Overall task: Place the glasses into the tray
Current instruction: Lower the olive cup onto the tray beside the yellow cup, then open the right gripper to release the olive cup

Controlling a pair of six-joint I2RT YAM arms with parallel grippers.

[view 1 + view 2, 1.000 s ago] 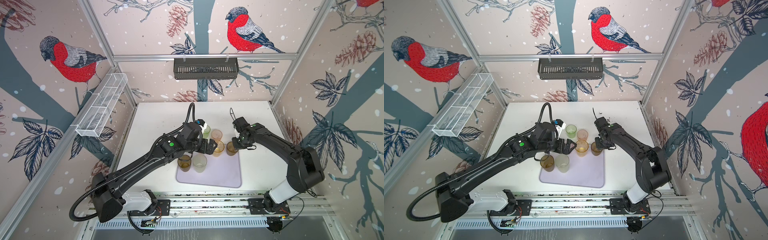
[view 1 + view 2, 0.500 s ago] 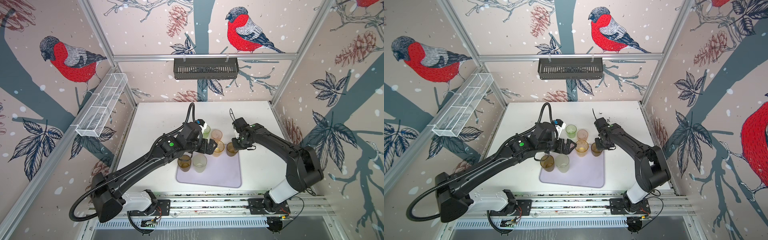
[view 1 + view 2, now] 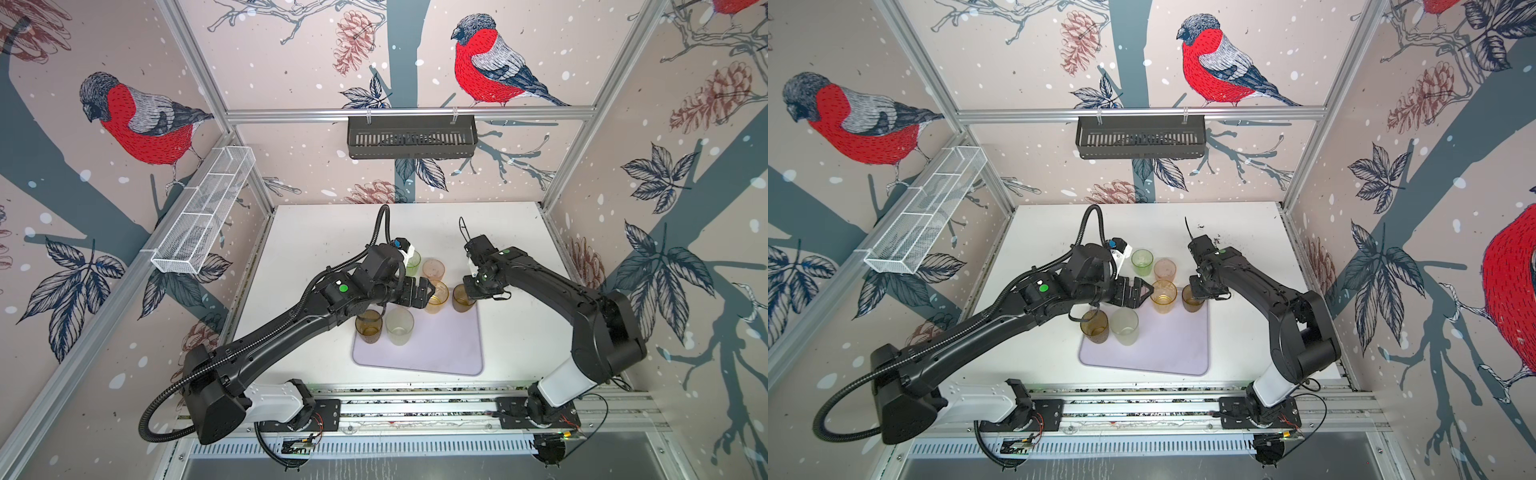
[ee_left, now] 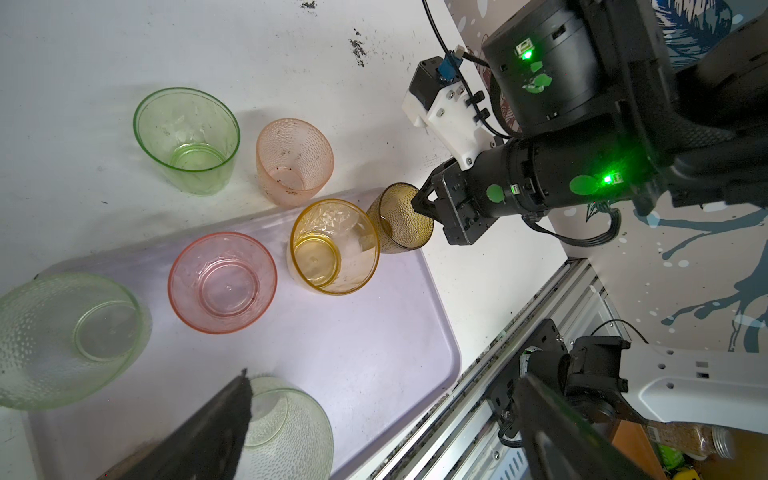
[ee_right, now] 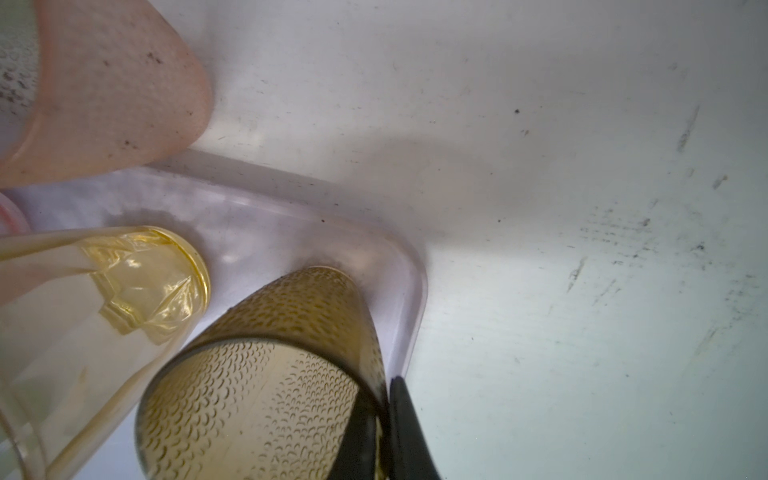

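Setting: Bullfinch wallpaper all round, and a scuffed white counter (image 3: 332,232) carrying a flat pale lilac rectangular tray (image 3: 436,353) with a low rim.
Right tool: the right tool (image 4: 417,203) is pinched tight on the rim wall of a brown dimpled translucent tumbler (image 4: 399,224). The right wrist view shows that tumbler's base down in the tray's corner, just inside the rim.
Left tool: the left tool (image 3: 1144,291) gapes wide and carries nothing, hanging over the tray beside an amber faceted tumbler (image 4: 334,247).
Also in the tray: a pink smooth tumbler (image 4: 222,282), a pale green dimpled tumbler (image 4: 62,340), a frosted whitish tumbler (image 3: 399,326) and a taller brown tumbler (image 3: 368,326), all upright.
Out on the counter: a bright green clear tumbler (image 4: 187,141) and a peach dimpled tumbler (image 4: 295,162), mouths up, long axes vertical, just past the tray's far rim.
Key relation: both stragglers lie beyond the left tool, on the side away from the arm bases. The peach one sits between the two tools, the green one nearer the left tool.
Nearer arm, my call: the left, free and close; the right is busy until it lets go.
Risk, my read: releasing could nudge the brown tumbler into its amber neighbour.
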